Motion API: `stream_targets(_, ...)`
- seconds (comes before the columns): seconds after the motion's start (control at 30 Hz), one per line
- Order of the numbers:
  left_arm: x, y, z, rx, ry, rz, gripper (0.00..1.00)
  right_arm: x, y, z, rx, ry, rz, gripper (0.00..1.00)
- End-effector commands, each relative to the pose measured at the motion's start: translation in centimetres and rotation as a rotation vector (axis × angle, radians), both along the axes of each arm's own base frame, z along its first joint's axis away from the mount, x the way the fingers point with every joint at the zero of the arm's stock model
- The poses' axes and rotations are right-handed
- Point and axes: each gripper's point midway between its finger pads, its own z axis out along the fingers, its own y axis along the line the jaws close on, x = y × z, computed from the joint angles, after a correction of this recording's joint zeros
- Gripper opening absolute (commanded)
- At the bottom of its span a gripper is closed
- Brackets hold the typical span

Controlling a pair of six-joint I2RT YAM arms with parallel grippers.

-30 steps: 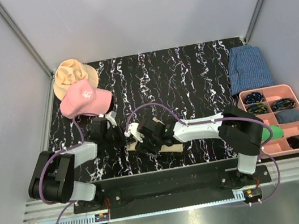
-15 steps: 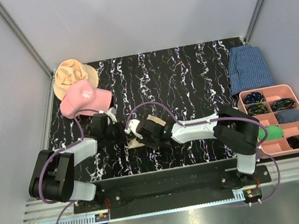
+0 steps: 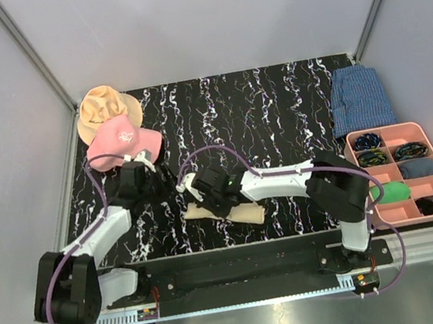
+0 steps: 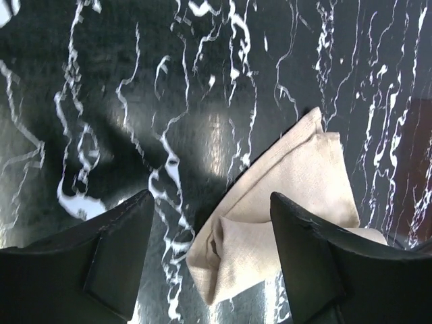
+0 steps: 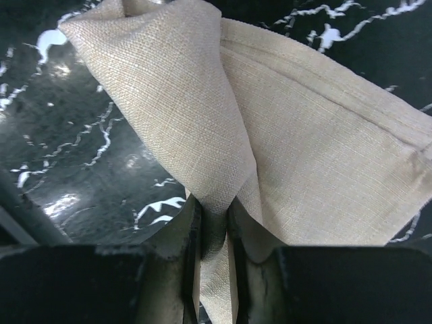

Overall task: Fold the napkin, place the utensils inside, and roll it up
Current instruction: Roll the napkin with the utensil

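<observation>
The beige napkin (image 3: 241, 212) lies folded into a long bundle near the table's front edge. In the right wrist view my right gripper (image 5: 212, 226) is shut on a raised fold of the napkin (image 5: 324, 155), with cloth pinched between its fingers. From above, the right gripper (image 3: 210, 193) sits over the bundle's left half. My left gripper (image 4: 212, 250) is open above the table, and the napkin's (image 4: 290, 196) rolled end lies below the gap, untouched. In the top view the left gripper (image 3: 152, 183) is left of the bundle. The utensils are hidden.
A pink cap (image 3: 122, 144) lies on a tan floppy hat (image 3: 103, 106) at the back left, close to the left arm. A blue checked cloth (image 3: 360, 98) lies at the back right. A pink compartment tray (image 3: 386, 129) stands at the right edge.
My left gripper has opened, let go of the napkin and pulled back left toward the pink cap. My right gripper has closed on a fold of the napkin.
</observation>
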Motion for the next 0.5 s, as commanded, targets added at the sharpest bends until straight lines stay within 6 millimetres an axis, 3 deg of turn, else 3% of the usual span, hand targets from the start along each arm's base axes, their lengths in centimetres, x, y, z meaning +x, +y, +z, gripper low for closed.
stream_targets(0.0,-0.9,2.2,-0.7,0.083,-0.021,0.064,0.7,-3.5,-1.1,-1.9,-0.075,0.258,0.009,0.11)
stream_targets(0.2,-2.3,1.8,0.0,0.011,-0.097,0.051,0.68,-2.9,0.0,-0.8,0.016,0.391,0.001,0.1)
stream_targets(0.37,-2.7,-0.3,1.8,-0.099,-0.21,-0.047,0.67,-2.7,0.2,-0.6,0.068,0.509,-0.019,0.1)
stream_targets(0.47,-3.2,-1.3,1.4,-0.142,-0.195,-0.097,0.67,-2.7,0.1,-1.2,0.083,0.573,-0.018,0.1)
